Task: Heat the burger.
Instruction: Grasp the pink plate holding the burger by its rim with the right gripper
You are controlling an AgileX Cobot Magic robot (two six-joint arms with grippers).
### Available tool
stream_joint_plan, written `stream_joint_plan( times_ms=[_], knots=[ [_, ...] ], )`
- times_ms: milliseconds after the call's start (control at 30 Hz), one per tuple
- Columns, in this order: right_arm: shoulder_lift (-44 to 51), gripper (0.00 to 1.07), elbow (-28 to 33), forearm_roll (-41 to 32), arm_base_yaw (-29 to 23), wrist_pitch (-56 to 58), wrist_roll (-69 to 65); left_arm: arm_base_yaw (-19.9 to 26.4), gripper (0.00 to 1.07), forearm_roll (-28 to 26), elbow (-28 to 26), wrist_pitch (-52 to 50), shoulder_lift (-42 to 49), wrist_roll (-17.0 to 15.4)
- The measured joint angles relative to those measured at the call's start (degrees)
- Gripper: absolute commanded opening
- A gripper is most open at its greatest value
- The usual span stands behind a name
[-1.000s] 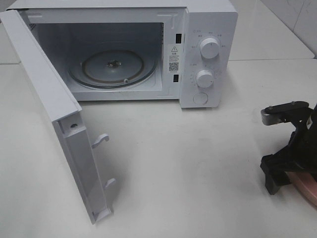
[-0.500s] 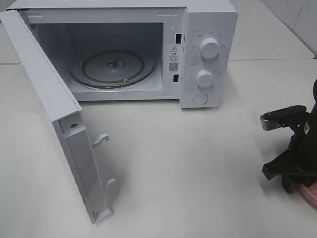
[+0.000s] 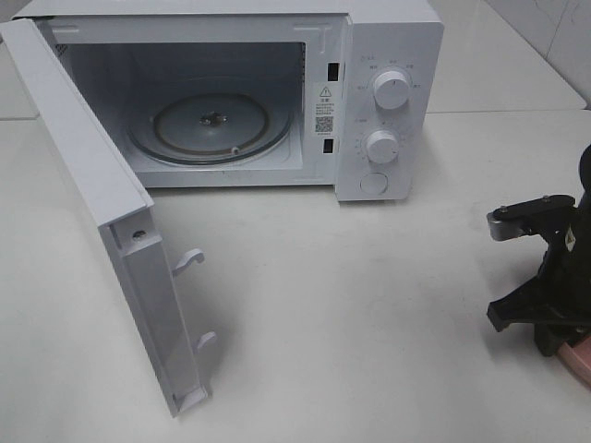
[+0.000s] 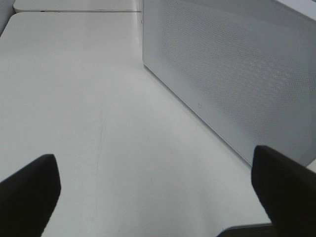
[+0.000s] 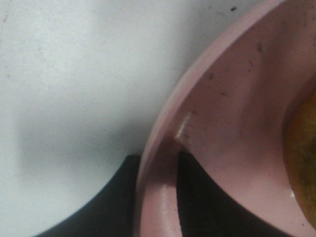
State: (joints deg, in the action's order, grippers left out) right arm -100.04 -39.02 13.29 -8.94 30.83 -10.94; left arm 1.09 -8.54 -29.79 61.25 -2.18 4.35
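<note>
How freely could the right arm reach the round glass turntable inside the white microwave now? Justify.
Probably yes: the white microwave door stands swung wide, leaving the round glass turntable exposed. The right gripper grips the rim of the flat pink round plate, which would come along.

White microwave on an off-white table. Its two knobs are white, ringed by small grey markings. The turntable is clear glass with a brownish ring. The door is pale grey-white, covered in a fine dotted mesh pattern. The left gripper and right gripper are black. The plate is dusty pink with a few dark specks, and the burger shows orange-tan.
</note>
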Motion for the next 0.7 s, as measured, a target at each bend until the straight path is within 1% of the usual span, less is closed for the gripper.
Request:
stream_joint_plan(
  times_ms=[167, 233, 267, 300, 400, 467, 533, 567, 700],
  knots=[
    [0.17, 0.00, -0.06, 1.26, -0.63, 0.34, -1.66, 0.00, 0.98, 0.00, 0.00, 0.00, 0.00, 0.00],
    [0.57, 0.00, 0.00, 4.35, -2.29, 1.55, -5.10, 0.00, 0.98, 0.00, 0.00, 0.00, 0.00, 0.00],
    [0.57, 0.00, 0.00, 4.35, -2.29, 1.55, -5.10, 0.00, 0.98, 0.00, 0.00, 0.00, 0.00, 0.00],
    [0.92, 0.00, 0.17, 6.93, -3.27, 2.98, -7.45, 0.00, 0.98, 0.00, 0.00, 0.00, 0.00, 0.00],
    [1.03, 0.00, 0.17, 8.14, -3.78, 3.78, -8.48, 0.00, 0.98, 0.00, 0.00, 0.00, 0.00, 0.00],
    [2.29, 0.00, 0.40, 11.40, -5.39, 6.13, -11.46, 0.00, 0.98, 0.00, 0.00, 0.00, 0.00, 0.00],
    [2.75, 0.00, 0.40, 12.15, -5.79, 6.70, -12.32, 0.00, 0.98, 0.00, 0.00, 0.00, 0.00, 0.00],
    [3.55, 0.00, 0.46, 13.87, -6.70, 7.85, -13.75, 0.00, 0.98, 0.00, 0.00, 0.00, 0.00, 0.00],
    [4.18, 0.00, 0.57, 15.36, -8.14, 9.22, -15.70, 0.00, 0.98, 0.00, 0.00, 0.00, 0.00, 0.00]
  ],
)
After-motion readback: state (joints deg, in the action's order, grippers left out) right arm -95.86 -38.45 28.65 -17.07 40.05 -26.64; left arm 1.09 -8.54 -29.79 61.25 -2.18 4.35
